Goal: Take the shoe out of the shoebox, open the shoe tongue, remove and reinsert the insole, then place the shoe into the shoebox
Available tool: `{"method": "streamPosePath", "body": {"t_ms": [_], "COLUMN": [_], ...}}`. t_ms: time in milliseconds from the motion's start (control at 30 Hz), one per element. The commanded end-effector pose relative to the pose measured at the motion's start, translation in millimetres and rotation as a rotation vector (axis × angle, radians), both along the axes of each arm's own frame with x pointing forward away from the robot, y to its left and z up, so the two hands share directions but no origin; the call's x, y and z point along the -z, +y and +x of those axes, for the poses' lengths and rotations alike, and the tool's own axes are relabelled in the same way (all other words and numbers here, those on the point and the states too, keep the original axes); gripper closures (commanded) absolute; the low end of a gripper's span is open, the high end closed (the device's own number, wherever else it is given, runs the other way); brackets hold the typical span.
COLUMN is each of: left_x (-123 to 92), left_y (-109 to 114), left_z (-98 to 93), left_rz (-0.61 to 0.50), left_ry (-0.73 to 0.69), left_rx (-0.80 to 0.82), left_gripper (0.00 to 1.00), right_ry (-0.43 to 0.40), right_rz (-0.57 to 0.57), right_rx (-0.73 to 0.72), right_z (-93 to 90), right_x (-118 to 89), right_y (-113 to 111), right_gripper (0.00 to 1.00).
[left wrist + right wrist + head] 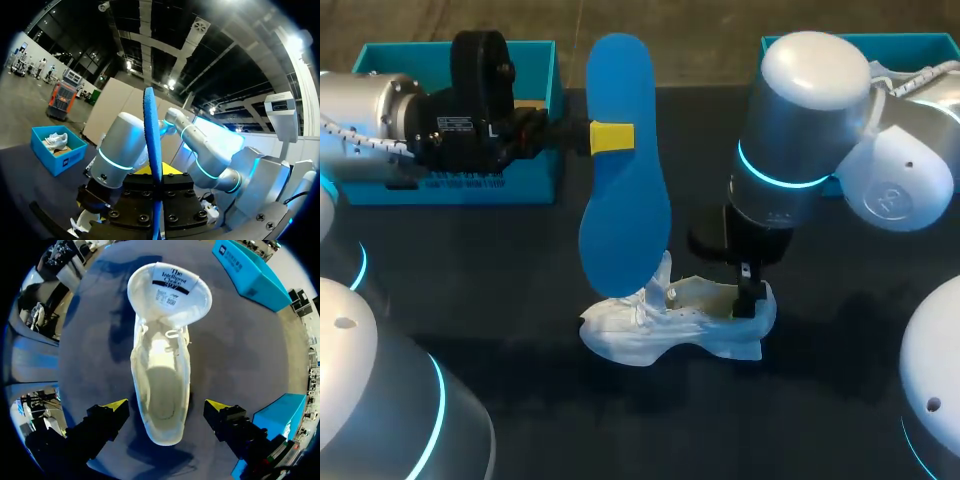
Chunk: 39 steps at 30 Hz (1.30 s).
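A white shoe [670,320] lies on the black table in the head view, its toe pointing left. In the right wrist view the shoe [162,365] has its tongue [170,287] folded forward and its inside bare. My right gripper [165,407] hangs open over the heel, one yellow fingertip [114,405] on each side and clear of the shoe. My left gripper [610,137] is shut on the blue insole [625,170], held in the air above the shoe's toe. Seen edge-on in the left wrist view, the insole [152,150] stands upright between the left fingers.
A blue shoebox [500,185] stands at the back left, behind my left arm. A second blue box [920,42] stands at the back right; in the left wrist view this box [57,145] holds another white shoe. My right arm [800,130] towers over the shoe's heel.
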<state>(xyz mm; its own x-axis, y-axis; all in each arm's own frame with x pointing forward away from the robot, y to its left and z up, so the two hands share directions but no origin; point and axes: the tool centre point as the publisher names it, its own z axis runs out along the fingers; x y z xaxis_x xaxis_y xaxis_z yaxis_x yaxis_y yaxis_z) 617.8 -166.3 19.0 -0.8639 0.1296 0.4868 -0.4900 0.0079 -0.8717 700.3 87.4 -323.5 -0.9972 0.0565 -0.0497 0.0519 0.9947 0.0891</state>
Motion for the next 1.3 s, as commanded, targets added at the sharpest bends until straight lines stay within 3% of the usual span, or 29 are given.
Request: {"method": "streamPosePath", "body": {"t_ms": [33,400,833,1000,1200,1300], "left_x": [-0.1,-0.1,-0.1,-0.1,-0.1,-0.1], "left_y": [-1.3,-1.3,-1.3,-1.3,-1.3,-1.3], "left_z": [0.5,0.5,0.5,0.5,0.5,0.5], "left_rz": [0.002,0.002,0.002,0.002,0.002,0.002], "left_ry": [0.0,0.0,0.0,0.0,0.0,0.0], "left_rx": [0.001,0.001,0.001,0.001,0.001,0.001], "left_gripper": [1.0,1.0,1.0,1.0,1.0,1.0], "right_ry": [-0.014,-0.075,-0.057,-0.039,-0.027,-0.025], "right_rz": [-0.003,0.035,0.054,0.047,0.035,0.035], "right_rx": [-0.008,-0.024,-0.033,-0.032,-0.029,-0.026], "right_z": [7.9,32.8,33.6,29.6,29.4,29.8], "right_x": [2.1,15.9,39.8,46.2,52.9,54.5], "right_y": [9.3,27.1,31.4,35.3,37.1,37.3], "right_gripper": [0.0,0.0,0.01,0.09,0.28,0.31]}}
